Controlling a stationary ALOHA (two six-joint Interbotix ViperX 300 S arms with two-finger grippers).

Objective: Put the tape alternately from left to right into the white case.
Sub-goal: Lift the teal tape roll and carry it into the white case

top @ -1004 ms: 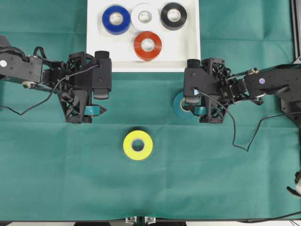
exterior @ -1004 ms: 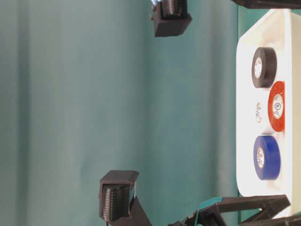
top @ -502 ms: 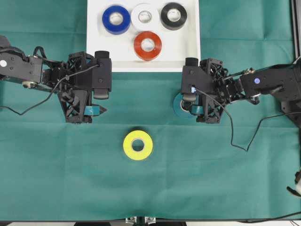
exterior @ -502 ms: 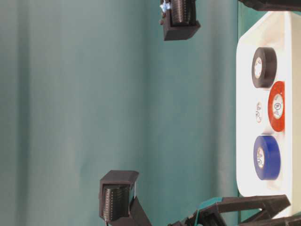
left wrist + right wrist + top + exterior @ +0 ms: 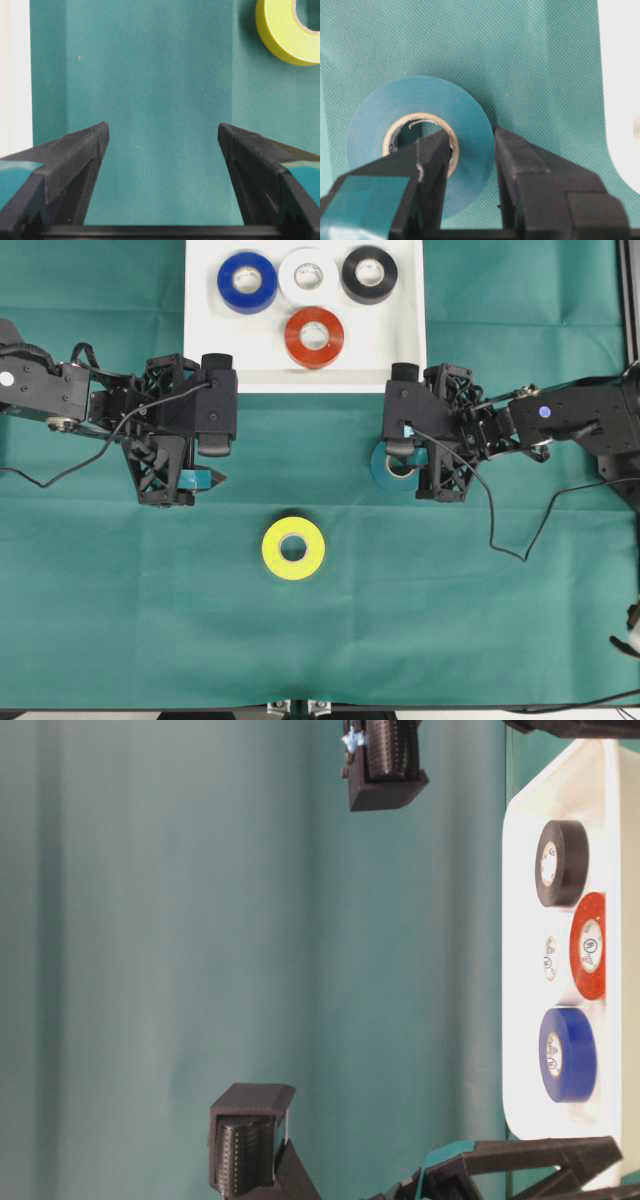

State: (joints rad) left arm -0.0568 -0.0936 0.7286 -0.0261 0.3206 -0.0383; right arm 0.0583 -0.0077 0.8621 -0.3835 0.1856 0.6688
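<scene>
Seen from overhead on a green cloth-covered table (image 5: 120,620), with the wide shallow white plastic case (image 5: 400,365) at top centre as landmark. Left of and just below the case's near-left corner: black left gripper (image 5: 205,462), fingers spread wide over bare cloth, holding nothing, a strip of the case's white edge at the left margin of its wrist view. Inside the case, from left to right along the far side: blue ring-shaped tape roll (image 5: 247,281), white ring-shaped tape roll (image 5: 308,275), black ring-shaped tape roll (image 5: 369,274); nearer the front rim, below the white roll: red ring-shaped tape roll (image 5: 314,337). All four flat, pale cores up. Well below the case's front rim, roughly under its middle: yellow ring-shaped tape roll (image 5: 293,549), flat on the cloth, clear of both grippers. Just below the case's near-right corner: teal ring-shaped tape roll (image 5: 420,145) on the cloth outside the case, partly hidden from above by the black right gripper (image 5: 470,160). In the right wrist view, fingers pressed together on the roll's wall, one inside the pale core, the other against the outer face.
</scene>
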